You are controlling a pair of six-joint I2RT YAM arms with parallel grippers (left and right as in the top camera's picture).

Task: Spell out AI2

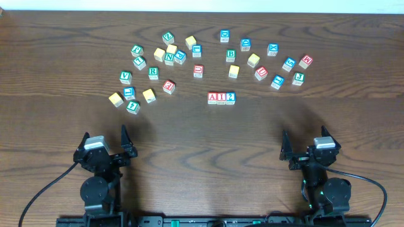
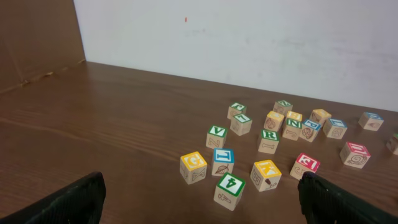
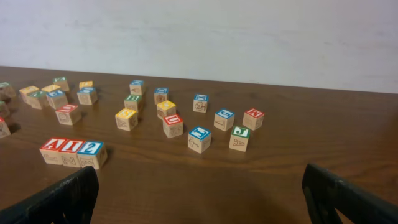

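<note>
**Task items.** The A cube [image 1: 212, 97], the I cube [image 1: 221, 97] and the 2 cube [image 1: 230, 97] stand in one straight row on the surface [image 1: 189, 145]. The A cube touches the I cube, and the I cube touches the 2 cube. In the overhead view the top faces read A, I, 2 from 9 o'clock to 3 o'clock. The A and I faces are red and the 2 face is blue. The row stands apart from all other cubes, near the middle of the surface.

**Left gripper.** The left gripper [image 1: 105, 133] is released, with its jaws spread wide and nothing between them. The row lies at about 2 o'clock from it, well apart.

**Right gripper.** The right gripper [image 1: 305, 133] is also released, with its jaws wide and nothing between them. The row lies at about 10 o'clock from it, well apart. In the right wrist view the row appears at the lower left, ahead of the fingers [image 3: 68, 199].

**Other items.** A left group of cubes [image 1: 153, 72] is scattered at 10 to 11 o'clock from the row. A right group of cubes [image 1: 253, 60] is scattered at 12 to 2 o'clock from it. Both groups hold cubes with green, yellow, blue and red faces. A red cube [image 1: 199, 70] and a yellow cube [image 1: 234, 71] stand nearest the row, at about 11 and 1 o'clock.
</note>
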